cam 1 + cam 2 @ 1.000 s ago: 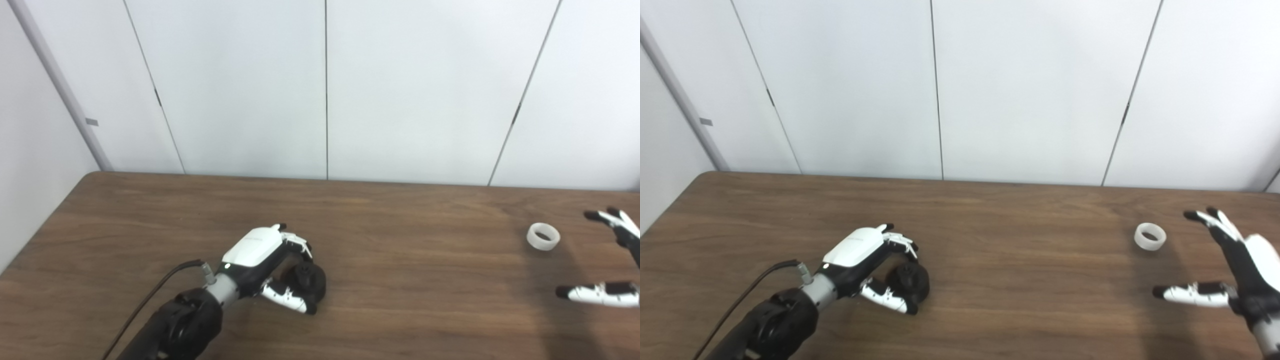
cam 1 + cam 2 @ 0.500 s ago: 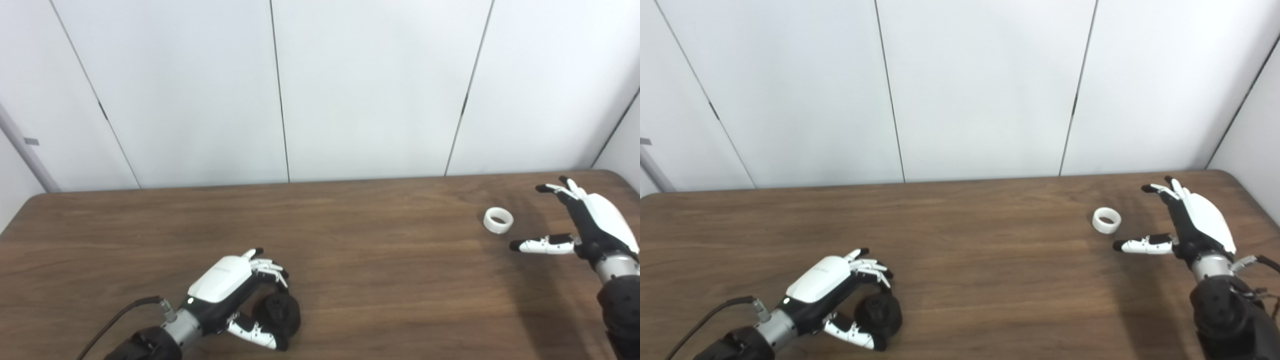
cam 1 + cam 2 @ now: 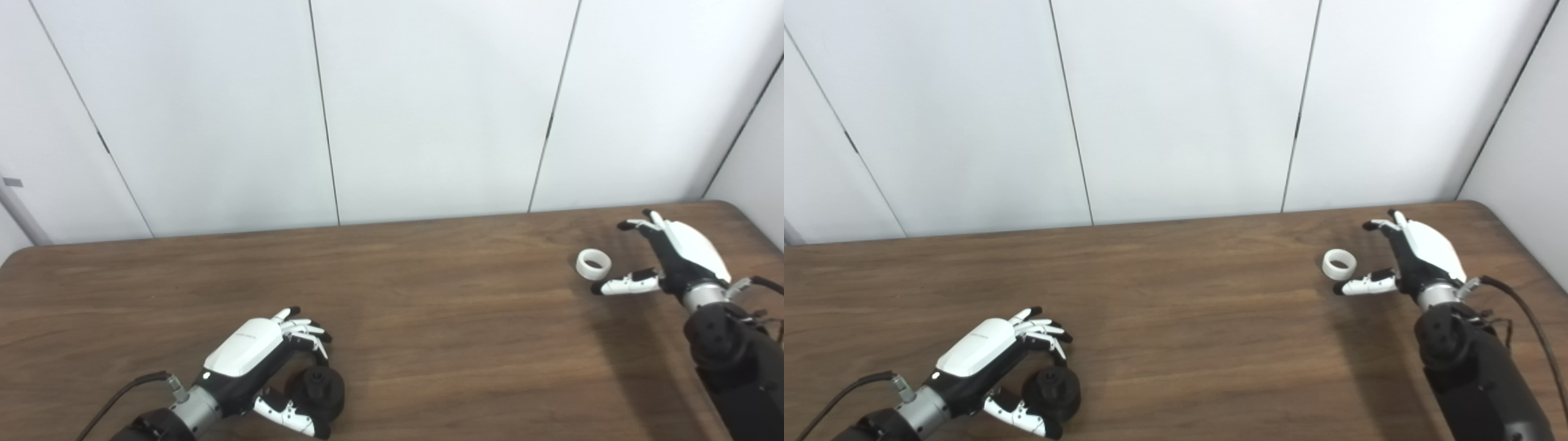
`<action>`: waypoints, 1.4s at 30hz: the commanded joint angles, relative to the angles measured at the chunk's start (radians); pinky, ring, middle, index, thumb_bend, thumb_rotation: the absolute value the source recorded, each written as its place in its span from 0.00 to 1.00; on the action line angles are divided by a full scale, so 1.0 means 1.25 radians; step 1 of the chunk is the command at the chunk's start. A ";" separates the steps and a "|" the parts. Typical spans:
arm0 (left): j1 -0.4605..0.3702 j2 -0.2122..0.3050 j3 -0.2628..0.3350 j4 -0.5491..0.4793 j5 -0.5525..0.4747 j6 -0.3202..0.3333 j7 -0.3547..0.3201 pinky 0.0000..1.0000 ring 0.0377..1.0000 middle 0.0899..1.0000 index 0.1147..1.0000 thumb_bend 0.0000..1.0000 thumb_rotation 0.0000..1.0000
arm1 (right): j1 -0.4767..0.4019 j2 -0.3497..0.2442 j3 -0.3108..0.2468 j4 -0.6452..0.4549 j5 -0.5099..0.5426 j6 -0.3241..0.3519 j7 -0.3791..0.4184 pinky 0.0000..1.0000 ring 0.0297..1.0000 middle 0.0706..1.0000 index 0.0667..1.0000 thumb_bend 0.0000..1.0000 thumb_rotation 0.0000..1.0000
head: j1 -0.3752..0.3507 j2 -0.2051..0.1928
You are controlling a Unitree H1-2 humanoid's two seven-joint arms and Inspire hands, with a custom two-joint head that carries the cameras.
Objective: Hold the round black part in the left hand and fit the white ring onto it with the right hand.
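The round black part lies on the table near the front left. My left hand cups it: curled fingers arch just behind it and the thumb lies at its near side, with a small gap showing at the fingers. The white ring lies flat at the far right of the table. My right hand is open just right of the ring. Its thumb points at the ring's near side, its fingers reach past the far side, and neither touches the ring.
The brown wooden table runs to a white panelled wall. Its right edge passes close behind my right hand. A black cable trails off the right wrist, another cable off the left.
The camera has swung to the right, shifting the whole picture. My right hand has come closer to the white ring. My left hand stays curled around the black part.
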 commanded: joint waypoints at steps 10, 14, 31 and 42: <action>-0.026 0.008 0.013 -0.007 -0.009 -0.022 0.013 1.00 0.87 0.78 0.42 0.51 0.06 | -0.070 -0.017 0.043 0.064 -0.004 -0.019 -0.004 0.97 1.00 1.00 0.80 0.97 0.36 | 0.010 -0.003; -0.025 0.008 0.010 -0.010 0.006 -0.022 0.017 1.00 0.87 0.78 0.42 0.51 0.06 | -0.077 -0.015 0.052 0.096 0.007 -0.024 -0.002 1.00 1.00 1.00 0.80 0.96 0.35 | 0.019 -0.004; -0.022 0.011 0.010 -0.021 0.010 -0.021 0.010 1.00 0.87 0.78 0.41 0.51 0.06 | -0.118 -0.032 0.087 0.192 0.029 -0.037 0.015 1.00 1.00 1.00 0.82 0.94 0.38 | 0.016 -0.008; -0.021 0.005 0.008 -0.013 0.013 -0.024 0.015 1.00 0.87 0.78 0.41 0.51 0.06 | -0.117 -0.037 0.096 0.193 0.037 -0.046 0.015 0.99 1.00 1.00 0.75 0.87 0.31 | 0.020 -0.010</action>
